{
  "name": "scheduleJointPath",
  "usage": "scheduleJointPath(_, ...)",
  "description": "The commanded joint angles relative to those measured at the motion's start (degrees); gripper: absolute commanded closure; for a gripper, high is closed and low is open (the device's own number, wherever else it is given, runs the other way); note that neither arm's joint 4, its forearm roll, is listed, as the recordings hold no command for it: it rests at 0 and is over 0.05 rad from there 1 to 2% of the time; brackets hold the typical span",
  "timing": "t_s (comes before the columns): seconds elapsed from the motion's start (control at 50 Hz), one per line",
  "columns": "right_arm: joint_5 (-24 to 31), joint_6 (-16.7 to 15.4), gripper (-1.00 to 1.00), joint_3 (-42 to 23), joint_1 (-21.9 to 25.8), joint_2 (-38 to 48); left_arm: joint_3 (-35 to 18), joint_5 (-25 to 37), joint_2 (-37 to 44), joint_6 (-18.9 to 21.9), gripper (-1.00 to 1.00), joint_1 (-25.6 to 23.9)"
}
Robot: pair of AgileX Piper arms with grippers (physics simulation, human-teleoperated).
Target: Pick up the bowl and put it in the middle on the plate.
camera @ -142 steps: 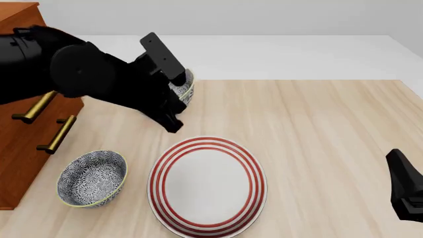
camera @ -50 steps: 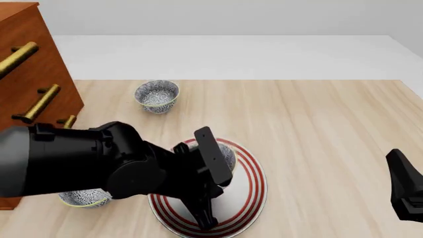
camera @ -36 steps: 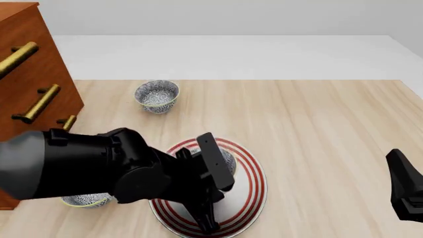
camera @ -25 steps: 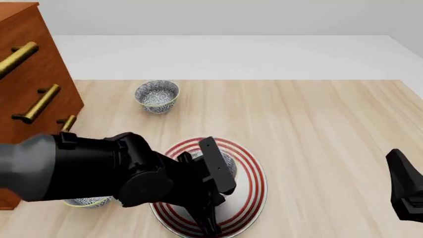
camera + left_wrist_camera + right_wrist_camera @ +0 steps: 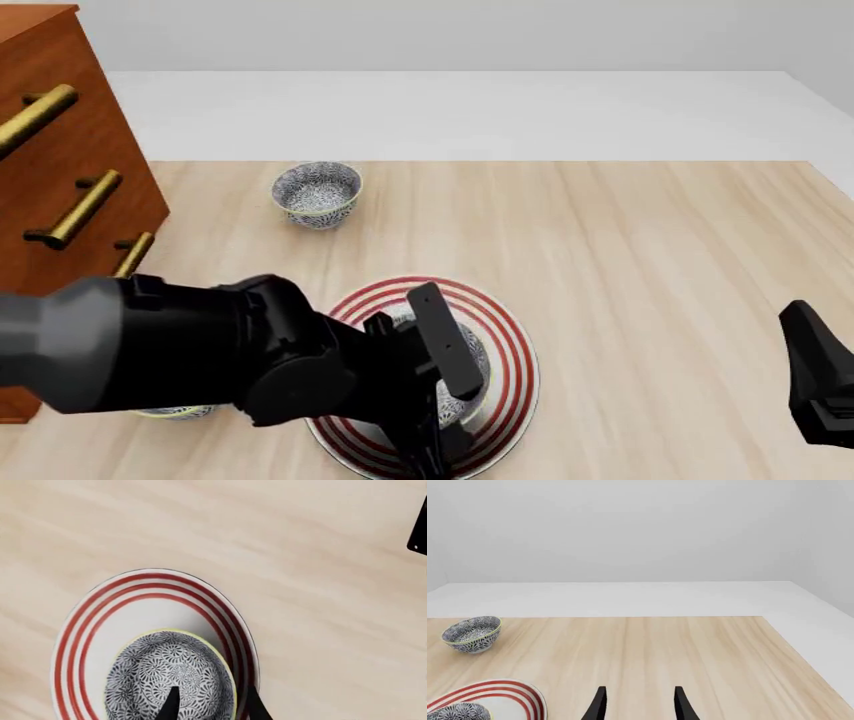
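Front view: the left arm (image 5: 200, 360) reaches in low over the near left part of the table (image 5: 641, 260) and covers much of the plate (image 5: 514, 350) and nearly all of the bowl (image 5: 461, 390); only a sliver of the bowl's patterned wall shows beside the black links. The left gripper (image 5: 434, 450) is largely lost against the arm's own dark body here, so its jaws cannot be read from this view.

Left wrist view: the bowl (image 5: 170, 675) sits inside the red rings of the plate (image 5: 87, 630), off toward one side of the plate's white centre, with its pale rim close to the innermost ring. The two fingertips of the left gripper (image 5: 210, 707) straddle the bowl's rim, one over the patterned inside, the other outside the wall over the rings. Both fingers are cut off by the picture's edge, and whether the pads press the wall or stand just clear of it cannot be told. A black corner at the picture's far edge is too cropped to identify.

A second bowl (image 5: 318, 192) stands near the table's far left corner, well apart from the plate. A third bowl (image 5: 167, 410) is almost wholly hidden under the arm, near the drawer cabinet (image 5: 54, 150), whose lower part is also hidden.

The right gripper (image 5: 637, 705) hangs at the table's right edge, fingers parted with nothing between them; the tips alone are visible.
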Motion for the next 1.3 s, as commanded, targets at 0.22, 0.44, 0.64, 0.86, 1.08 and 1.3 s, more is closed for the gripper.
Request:
scheduleJointPath(0.22, 0.00, 0.00, -1.00, 0.00, 0.01, 0.00, -1.78, 2.78, -4.73, 0.61, -1.00, 0.27)
scheduleJointPath(0.44, 0.00, 0.00, -1.00, 0.00, 0.00, 0.00, -0.48, 2.39, -8.39, -0.49, -1.00, 1.19)
scheduleJointPath(0.64, -0.01, -0.01, -1.00, 0.00, 0.01, 0.03, 0.63, -0.58, -11.24, -2.26, -1.00, 1.87)
scheduleJointPath(0.86, -0.01, 0.00, -1.00, 0.00, 0.01, 0.03, 3.84, -7.55, -12.68, -6.27, -1.00, 2.04)
scheduleJointPath(1.08, 0.00, -0.01, -1.00, 0.00, 0.01, 0.00, 9.33, -16.80, -18.83, -6.69, -1.00, 5.72)
scheduleJointPath(1.3, 0.00, 0.00, -1.00, 0.00, -0.01, 0.01, 16.65, -22.94, -25.97, -6.90, -1.00, 10.38)
